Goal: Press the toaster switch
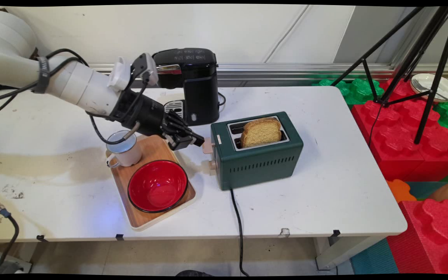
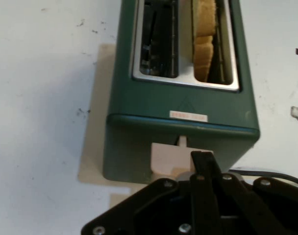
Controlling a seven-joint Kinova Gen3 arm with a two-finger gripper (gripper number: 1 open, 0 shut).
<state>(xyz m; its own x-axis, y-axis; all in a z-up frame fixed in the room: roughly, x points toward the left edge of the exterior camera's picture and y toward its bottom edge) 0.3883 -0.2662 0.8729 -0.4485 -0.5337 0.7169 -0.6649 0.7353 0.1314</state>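
A: Toaster (image 1: 257, 155), green, stands mid-table with bread (image 1: 261, 132) in one slot. The arm?

B: It reaches in low from the left, gripper (image 1: 196, 140) at the lever (image 1: 207, 147).

A: Hand view?

B: Fingers (image 2: 204, 169) pressed together, holding nothing, tip on the lever (image 2: 171, 159).

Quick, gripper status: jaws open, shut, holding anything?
Gripper: jaws shut, holding nothing, tip at the toaster lever.

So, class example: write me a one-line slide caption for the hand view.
Gripper shut at the pale lever on the green toaster, bread slice in one slot.
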